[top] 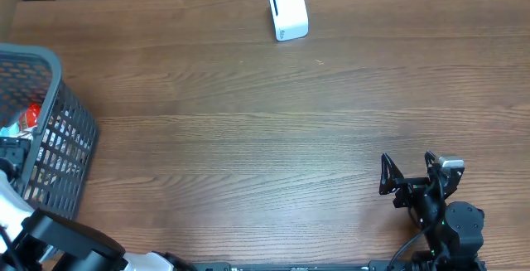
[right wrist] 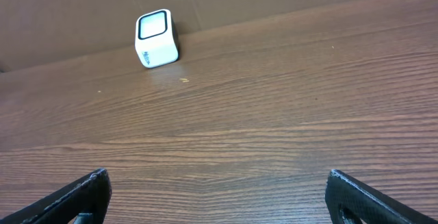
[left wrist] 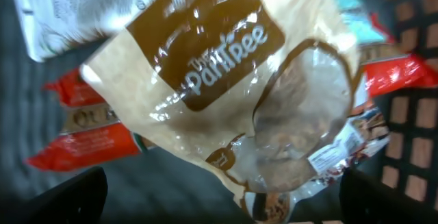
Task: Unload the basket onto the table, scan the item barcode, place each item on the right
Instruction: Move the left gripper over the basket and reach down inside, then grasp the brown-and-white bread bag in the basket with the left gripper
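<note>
- Your left gripper [left wrist: 222,179] is down inside the dark grey plastic mesh basket [top: 58,130] at the table's left edge. Its two dark fingers [left wrist: 68,196] show in the bottom corners of the left wrist view.
- Those jaws are spread wide and released. Nothing is pinched between them.
- The item sits right under that gripper: a beige and brown plastic snack bag [left wrist: 205,66] with a clear oval window and white lettering on a brown patch. It lies tilted in the basket, and the fingers stand either side of its lower end.
- You can see a small white label [left wrist: 332,154] by the snack bag's lower right edge. It is too blurred to tell whether it carries the barcode.
- The snack bag lies on top of flat red packets [left wrist: 89,145], which stick out to its left and right. A pale white packet [left wrist: 61,18] shows at the upper left.
- From overhead, only a bit of red [top: 31,115], white and light blue packaging shows through the basket's open top. The snack bag itself is not clear from there.
- The white cube-shaped barcode scanner [top: 288,12] stands at the far edge of the brown wooden table [top: 248,138], against the cardboard wall [right wrist: 82,11] and well apart from the basket.
- Your right gripper [top: 407,170] is at the near right of the table, pointed toward the barcode scanner. Its jaws are fully apart and hold nothing.
</note>
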{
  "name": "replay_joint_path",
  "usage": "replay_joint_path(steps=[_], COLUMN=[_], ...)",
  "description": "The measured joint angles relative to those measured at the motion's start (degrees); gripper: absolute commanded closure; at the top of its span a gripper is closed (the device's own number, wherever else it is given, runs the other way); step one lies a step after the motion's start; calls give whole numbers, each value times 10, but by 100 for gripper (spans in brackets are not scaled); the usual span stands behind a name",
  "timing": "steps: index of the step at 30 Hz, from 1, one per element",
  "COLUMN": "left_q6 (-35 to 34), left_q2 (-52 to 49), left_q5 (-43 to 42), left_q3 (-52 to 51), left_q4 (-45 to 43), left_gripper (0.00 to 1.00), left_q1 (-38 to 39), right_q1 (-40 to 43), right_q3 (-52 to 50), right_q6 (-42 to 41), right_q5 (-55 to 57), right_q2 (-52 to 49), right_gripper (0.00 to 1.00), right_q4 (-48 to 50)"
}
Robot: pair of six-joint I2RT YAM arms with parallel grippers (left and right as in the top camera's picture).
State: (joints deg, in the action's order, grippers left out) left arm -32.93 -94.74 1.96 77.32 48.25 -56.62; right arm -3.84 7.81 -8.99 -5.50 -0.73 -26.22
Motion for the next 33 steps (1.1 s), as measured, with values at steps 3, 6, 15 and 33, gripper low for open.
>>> replay_joint_path(steps=[3,6,15,33], left_q6=[0,-3,-14,25], left_q2=[0,6,40,17], left_q5=[0,0,-12,-107], left_q3=[-36,-62,-105,-57], left_q4=[-37,-70,-167,-102], left_gripper=[0,0,1,0], left_q1=[8,9,11,10], right_q1=[0,0,0,0], right_q3=[0,0,0,0], right_q6=[0,0,0,0], right_q5=[0,0,0,0], right_q2=[0,0,0,0], right_gripper=[0,0,0,0], right_q4=[0,0,0,0])
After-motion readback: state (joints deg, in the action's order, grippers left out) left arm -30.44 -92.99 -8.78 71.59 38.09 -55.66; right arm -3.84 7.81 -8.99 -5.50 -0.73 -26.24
